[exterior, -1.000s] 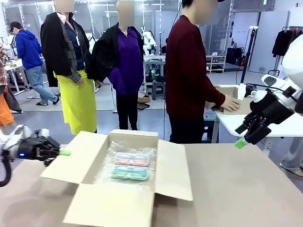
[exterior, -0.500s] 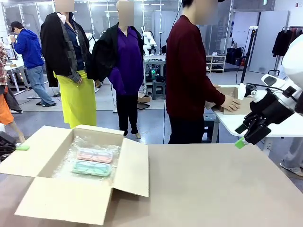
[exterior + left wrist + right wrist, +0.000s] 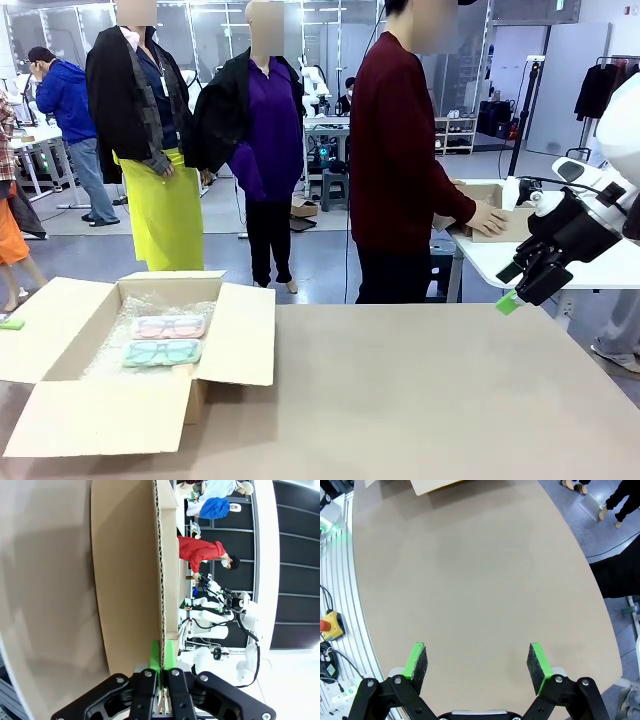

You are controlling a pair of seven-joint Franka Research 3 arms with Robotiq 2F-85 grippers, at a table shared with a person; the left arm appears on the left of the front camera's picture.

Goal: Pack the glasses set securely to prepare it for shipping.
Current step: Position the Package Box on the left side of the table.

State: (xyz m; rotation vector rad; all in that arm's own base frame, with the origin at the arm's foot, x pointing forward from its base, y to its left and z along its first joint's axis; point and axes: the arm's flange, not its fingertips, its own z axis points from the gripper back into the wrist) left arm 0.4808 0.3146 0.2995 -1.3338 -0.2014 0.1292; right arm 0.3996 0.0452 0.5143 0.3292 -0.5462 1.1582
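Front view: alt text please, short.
An open cardboard box lined with bubble wrap sits at the table's left, holding a pale pink case and a mint green case side by side. The right gripper hovers at the right, above the table.

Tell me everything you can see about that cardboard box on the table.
The cardboard box is plain brown corrugated board, standing open at the table's left end with its four flaps spread outward. Crinkly bubble wrap lines it, with a pink case and a mint case lying flat side by side. The left claw pinches one flap's edge.
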